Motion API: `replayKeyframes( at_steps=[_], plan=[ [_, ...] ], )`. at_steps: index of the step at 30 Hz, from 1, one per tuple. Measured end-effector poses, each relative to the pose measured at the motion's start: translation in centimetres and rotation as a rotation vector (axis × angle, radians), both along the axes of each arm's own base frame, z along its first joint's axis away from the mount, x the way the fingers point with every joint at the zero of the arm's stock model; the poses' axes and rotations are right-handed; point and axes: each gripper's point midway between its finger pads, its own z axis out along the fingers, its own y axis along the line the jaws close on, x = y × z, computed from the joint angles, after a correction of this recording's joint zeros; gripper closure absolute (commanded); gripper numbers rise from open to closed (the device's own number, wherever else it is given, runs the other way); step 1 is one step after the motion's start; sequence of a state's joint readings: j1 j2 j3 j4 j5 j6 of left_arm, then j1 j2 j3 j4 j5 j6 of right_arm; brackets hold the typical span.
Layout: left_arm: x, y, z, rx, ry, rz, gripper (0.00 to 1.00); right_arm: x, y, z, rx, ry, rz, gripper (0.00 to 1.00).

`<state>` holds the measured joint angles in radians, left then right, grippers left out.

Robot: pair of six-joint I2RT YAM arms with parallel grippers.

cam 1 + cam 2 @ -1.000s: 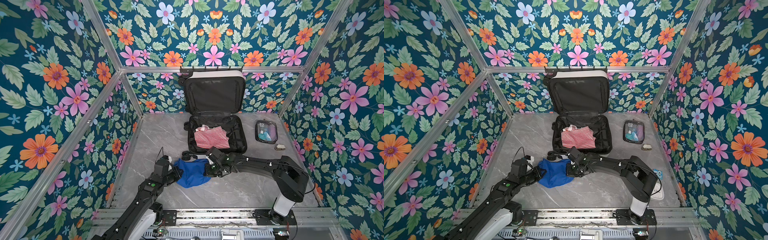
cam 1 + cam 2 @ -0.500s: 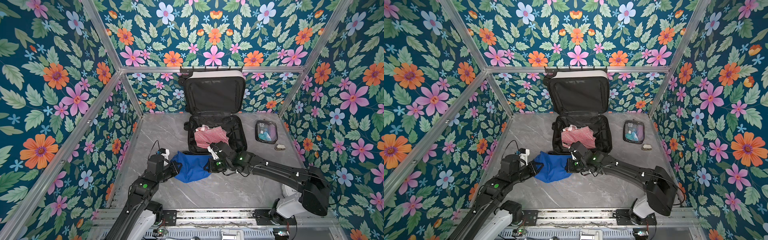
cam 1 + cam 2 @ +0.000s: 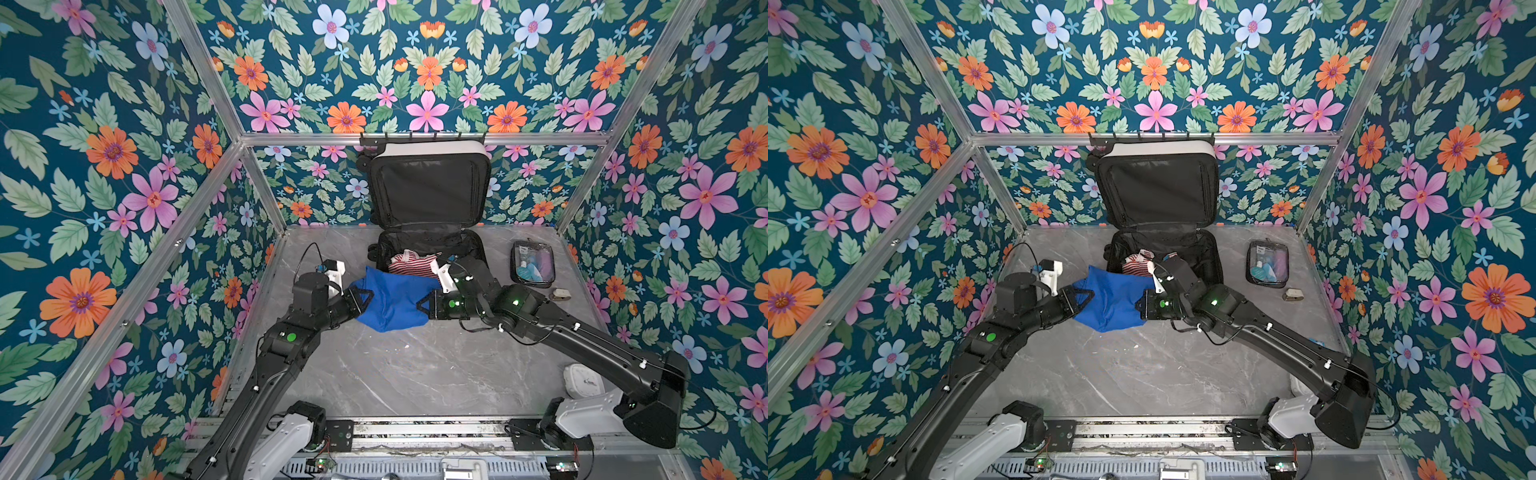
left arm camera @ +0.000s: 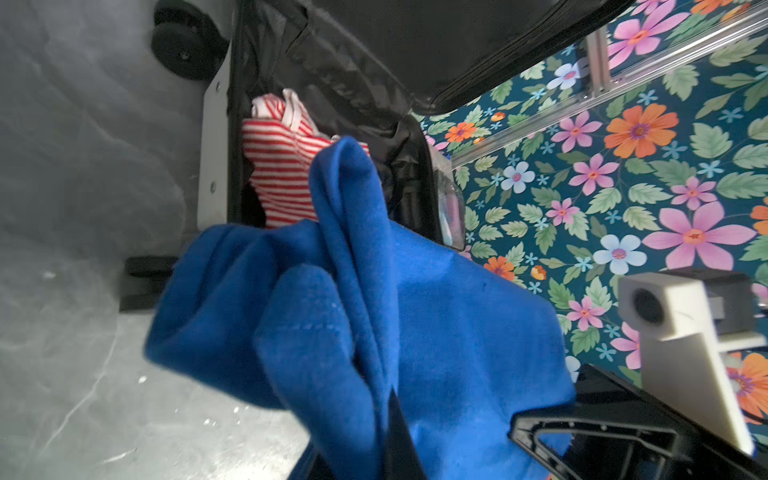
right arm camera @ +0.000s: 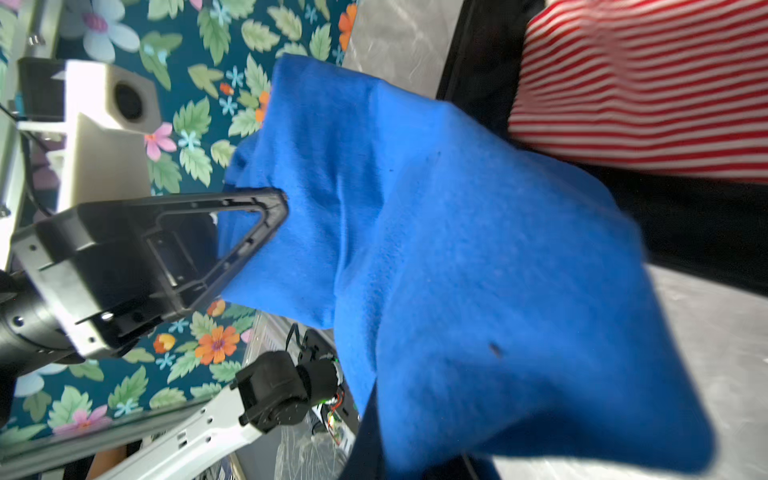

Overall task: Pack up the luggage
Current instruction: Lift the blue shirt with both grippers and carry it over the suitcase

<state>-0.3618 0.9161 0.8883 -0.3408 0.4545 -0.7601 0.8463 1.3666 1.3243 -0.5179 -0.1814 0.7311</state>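
Observation:
The luggage (image 3: pixel 428 148) (image 3: pixel 1158 149) lies open at the back of the table, its white lid leaning on the rear wall and its black lining showing. Inside it lies a red-and-white striped garment (image 3: pixel 409 264) (image 4: pixel 282 166) (image 5: pixel 636 83). In both top views a blue cloth (image 3: pixel 392 301) (image 3: pixel 1111 301) hangs stretched over the luggage's near edge. My left gripper (image 3: pixel 365 297) (image 4: pixel 390 399) is shut on its left side. On the cloth's right side my right gripper (image 3: pixel 424 305) (image 5: pixel 374 399) is shut too. The cloth's lower fold hangs clear of the table.
A clear toiletry pouch (image 3: pixel 533 264) (image 3: pixel 1266 264) lies right of the luggage, with a small grey object (image 3: pixel 561 296) nearer. A white round item (image 3: pixel 584 380) sits by the right arm's base. Flowered walls close in on three sides.
Both grippers have lifted the blue cloth off the table and carried it back toward the luggage. Its far edge now overlaps the near rim.

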Motion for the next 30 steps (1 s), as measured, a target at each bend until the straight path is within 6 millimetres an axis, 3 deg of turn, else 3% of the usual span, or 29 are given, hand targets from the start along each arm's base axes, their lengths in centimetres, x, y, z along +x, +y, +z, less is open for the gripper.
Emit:
replayKeyframes(
  at_steps=[5,11,17,20,24,27,30],
  plan=[
    [3.4,-1.8,2.7,-0.028,-0.053,-0.023,1.00,2.4,-2.3,2.7,0.017,-0.047,-0.047,1.00],
    [8.4,-5.5,5.3,-0.044,-0.123,-0.064,1.00,6.2,-5.2,6.2,0.025,-0.138,-0.104,1.00],
    [14.1,-8.3,4.8,-0.033,-0.144,-0.057,1.00,11.7,-10.2,6.0,0.036,-0.126,-0.195,1.00],
    [17.1,-9.4,4.1,-0.025,-0.156,-0.041,1.00,14.0,-11.4,5.6,0.037,-0.123,-0.214,1.00],
    [19.9,-10.4,0.2,0.005,-0.121,-0.020,1.00,16.5,-11.5,3.3,0.013,-0.120,-0.202,1.00],
    [21.3,-10.6,-4.8,0.048,-0.046,-0.004,1.00,18.1,-11.2,-1.4,-0.031,-0.047,-0.188,1.00],
    [21.4,-10.5,-9.9,0.090,0.041,-0.001,1.00,18.7,-11.0,-7.2,-0.082,0.065,-0.180,1.00]
  ],
)
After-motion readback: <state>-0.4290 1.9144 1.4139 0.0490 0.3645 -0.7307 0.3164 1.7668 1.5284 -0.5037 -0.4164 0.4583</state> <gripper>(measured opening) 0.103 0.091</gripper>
